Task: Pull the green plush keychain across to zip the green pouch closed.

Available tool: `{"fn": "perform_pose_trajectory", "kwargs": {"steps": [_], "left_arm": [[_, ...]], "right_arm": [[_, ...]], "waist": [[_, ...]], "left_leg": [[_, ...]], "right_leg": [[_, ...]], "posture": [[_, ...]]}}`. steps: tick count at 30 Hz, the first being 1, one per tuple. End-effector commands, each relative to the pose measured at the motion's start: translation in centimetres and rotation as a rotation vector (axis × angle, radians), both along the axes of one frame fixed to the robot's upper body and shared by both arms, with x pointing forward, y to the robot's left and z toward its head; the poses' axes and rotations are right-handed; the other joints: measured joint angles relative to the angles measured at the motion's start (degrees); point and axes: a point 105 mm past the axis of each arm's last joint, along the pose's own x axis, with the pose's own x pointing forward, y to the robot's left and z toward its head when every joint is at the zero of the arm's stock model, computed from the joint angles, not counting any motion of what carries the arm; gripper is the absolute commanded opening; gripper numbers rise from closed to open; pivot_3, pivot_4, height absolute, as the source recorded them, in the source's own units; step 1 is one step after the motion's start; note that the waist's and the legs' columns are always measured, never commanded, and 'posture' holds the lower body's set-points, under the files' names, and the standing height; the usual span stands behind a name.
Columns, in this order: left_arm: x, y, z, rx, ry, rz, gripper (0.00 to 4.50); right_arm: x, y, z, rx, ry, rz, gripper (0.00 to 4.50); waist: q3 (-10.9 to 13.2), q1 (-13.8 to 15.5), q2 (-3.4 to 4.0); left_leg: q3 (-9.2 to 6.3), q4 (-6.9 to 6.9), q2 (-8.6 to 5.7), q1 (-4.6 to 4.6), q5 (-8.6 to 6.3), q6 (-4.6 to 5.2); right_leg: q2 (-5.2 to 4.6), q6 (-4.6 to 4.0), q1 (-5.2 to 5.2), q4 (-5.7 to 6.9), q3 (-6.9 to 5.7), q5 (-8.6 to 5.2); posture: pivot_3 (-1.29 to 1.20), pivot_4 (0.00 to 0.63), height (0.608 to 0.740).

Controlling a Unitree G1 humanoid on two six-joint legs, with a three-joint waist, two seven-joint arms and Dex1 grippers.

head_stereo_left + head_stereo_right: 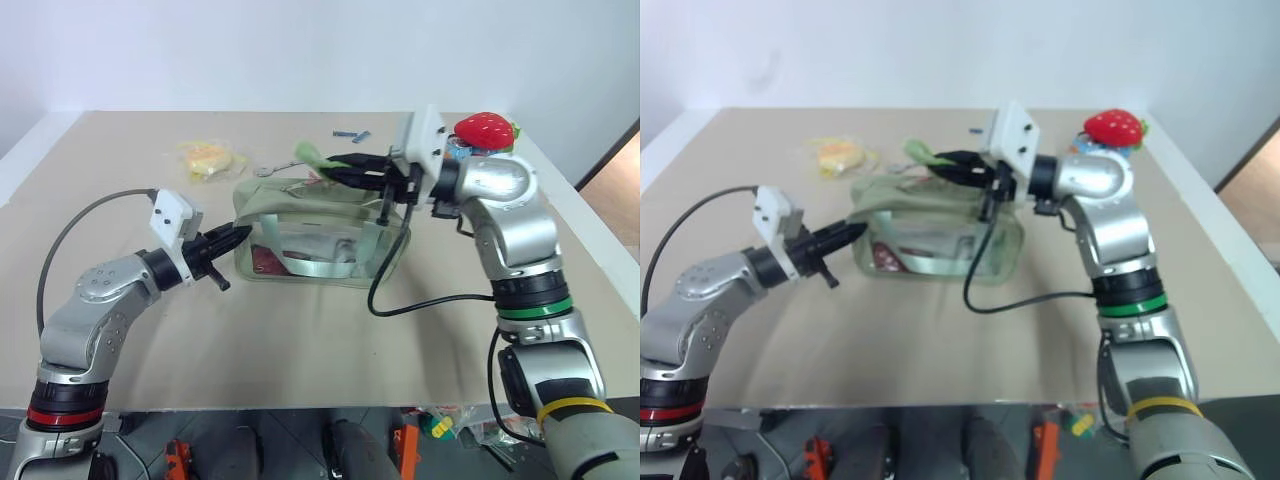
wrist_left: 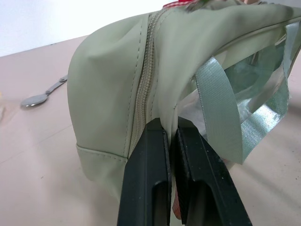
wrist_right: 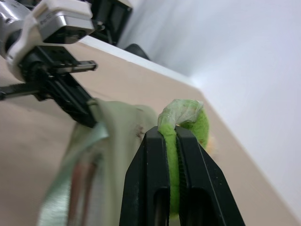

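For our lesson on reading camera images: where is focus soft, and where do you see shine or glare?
Right wrist view: green pouch and other arm look soft, the far wall washed out. Left wrist view: green pouch seam crisp, its clear window glinting. Left eye view: evenly lit, soft shadows under the pouch.

Yellow crinkly packet [image 1: 208, 159] far left on table [image 1: 300, 340]; red strawberry plush [image 1: 484, 129] far right.

Both arms are silver-grey metal with black joints. Behind each black two-finger gripper, left gripper [image 1: 238, 236] and right gripper [image 1: 336, 164], sits a white camera block. Red band on left arm; green and yellow bands on right. Black cables trail from both wrists.
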Motion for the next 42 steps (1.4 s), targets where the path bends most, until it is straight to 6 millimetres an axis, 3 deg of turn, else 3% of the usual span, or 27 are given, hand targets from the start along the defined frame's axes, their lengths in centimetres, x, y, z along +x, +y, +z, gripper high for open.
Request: {"fn": "perform_pose_trajectory", "kwargs": {"steps": [1, 10, 14, 20, 24, 35, 42], "left_arm": [[0.1, 0.0, 0.1, 0.006, 0.001, 0.017, 0.0], [-0.1, -0.2, -0.3, 0.017, 0.018, 0.022, 0.0], [-0.1, 0.0, -0.1, 0.02, 0.011, 0.032, 0.0], [-0.2, 0.3, -0.1, 0.028, 0.011, 0.041, 0.0], [-0.2, 0.4, -0.3, 0.035, 0.014, 0.046, 0.0], [0.1, 0.2, 0.2, 0.044, -0.018, 0.051, 0.0], [0.2, 0.1, 0.2, 0.042, -0.009, 0.051, 0.0]], "right_arm": [[-0.1, -2.6, 2.7, 0.009, -0.111, -0.057, 0.02], [1.0, -8.7, 2.7, -0.086, -0.13, -0.254, 0.02], [1.3, -11.6, 0.9, -0.14, -0.083, -0.343, 0.02], [1.1, -13.8, -2.5, -0.246, -0.007, -0.409, 0.02], [1.1, -13.7, -4.9, -0.287, 0.043, -0.42, 0.02], [2.6, -9.9, -11.0, -0.372, 0.07, -0.417, 0.02], [3.4, -10.3, -11.1, -0.341, 0.053, -0.446, 0.02]], "waist": [[0.0, 0.0, 0.0], [0.0, 0.0, 0.0], [0.0, 0.1, 0.0], [0.0, -0.1, 0.01], [0.0, -0.1, 0.0], [0.0, -0.2, 0.0], [0.0, -0.2, 0.0]], "left_leg": [[0.0, 0.0, 0.0, 0.0, 0.0, 0.0], [0.04, 0.0, -0.03, 0.04, 0.0, 0.0], [0.02, 0.0, -0.02, 0.05, 0.0, 0.0], [0.08, 0.0, -0.04, 0.1, 0.0, 0.0], [0.08, 0.0, -0.04, 0.3, 0.0, 0.0], [0.15, 0.02, -0.04, 0.36, 0.03, -0.05], [0.16, 0.0, -0.04, 0.36, 0.03, -0.05]], "right_leg": [[0.0, 0.0, 0.0, 0.0, 0.0, 0.0], [-0.02, 0.0, 0.02, -0.01, 0.04, 0.0], [-0.01, -0.01, 0.04, -0.01, 0.03, -0.02], [-0.02, 0.02, 0.05, -0.01, 0.11, -0.01], [-0.01, 0.0, 0.21, 0.0, 0.12, -0.03], [0.0, -0.03, 0.24, 0.0, 0.21, -0.04], [0.01, 0.0, 0.22, 0.0, 0.23, -0.02]], "posture": [[0.0, 0.15, 0.74], [0.0, 0.15, 0.74], [0.0, 0.15, 0.74], [0.0, 0.15, 0.74], [0.0, 0.15, 0.74], [0.0, 0.15, 0.74], [0.0, 0.15, 0.74]]}}
